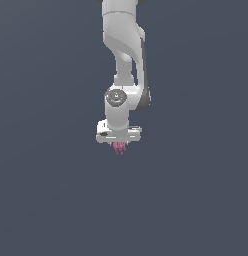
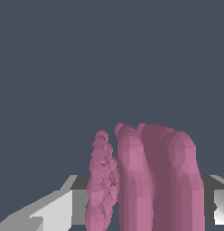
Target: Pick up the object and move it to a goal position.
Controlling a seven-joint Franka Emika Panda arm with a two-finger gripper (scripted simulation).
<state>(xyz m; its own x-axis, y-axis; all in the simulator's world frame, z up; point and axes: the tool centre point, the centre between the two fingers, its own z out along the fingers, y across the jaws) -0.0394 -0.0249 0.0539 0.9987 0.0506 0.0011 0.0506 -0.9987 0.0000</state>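
Observation:
The object (image 1: pixel 119 148) is a tiny magenta-pink cluster of thin ridged vertical strands, much narrower than the white hand. In the exterior view it sticks out just below my gripper (image 1: pixel 119 144), at the picture's middle. In the wrist view the object (image 2: pixel 150 180) fills the gap between the two fingers (image 2: pixel 57 212), with its strands reaching both of them. The gripper (image 2: pixel 145 205) is shut on the object. The fingertips themselves are hidden behind the hand in the exterior view.
The white arm (image 1: pixel 123 55) comes down from the top of the exterior view. Around it there is only a uniform dark grey-blue surface (image 1: pixel 46 200), with no other objects and no marker in view.

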